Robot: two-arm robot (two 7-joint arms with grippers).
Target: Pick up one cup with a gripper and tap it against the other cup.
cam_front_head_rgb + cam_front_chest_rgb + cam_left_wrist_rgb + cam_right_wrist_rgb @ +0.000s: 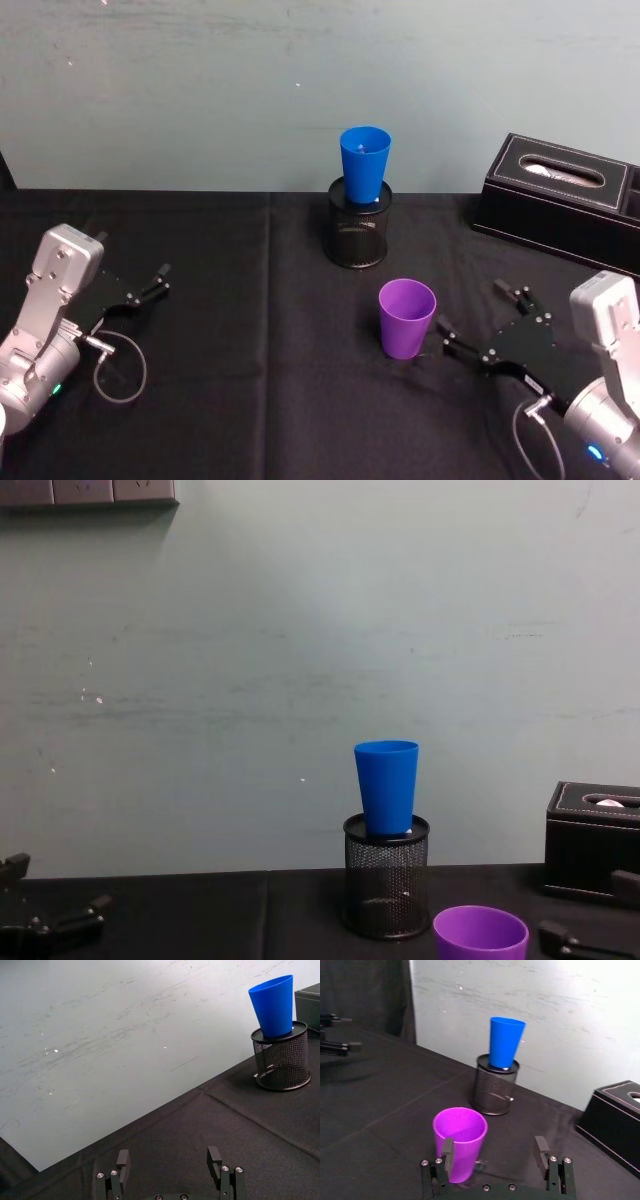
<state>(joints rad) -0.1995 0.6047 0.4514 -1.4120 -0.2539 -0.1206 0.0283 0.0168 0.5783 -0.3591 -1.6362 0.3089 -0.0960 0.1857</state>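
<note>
I hold the right pincer spread beside the purple cup, ready to grab it. The left pincer, also spread, idles at the table's left edge.

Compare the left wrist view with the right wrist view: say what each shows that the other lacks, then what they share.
Left wrist view alone: the left gripper seen close, fingers open over bare black cloth. Right wrist view alone: the purple cup standing upright just ahead of the right gripper, fingers open. Shared: the blue cup sitting on the black mesh pen holder, and the pale wall behind.
</note>
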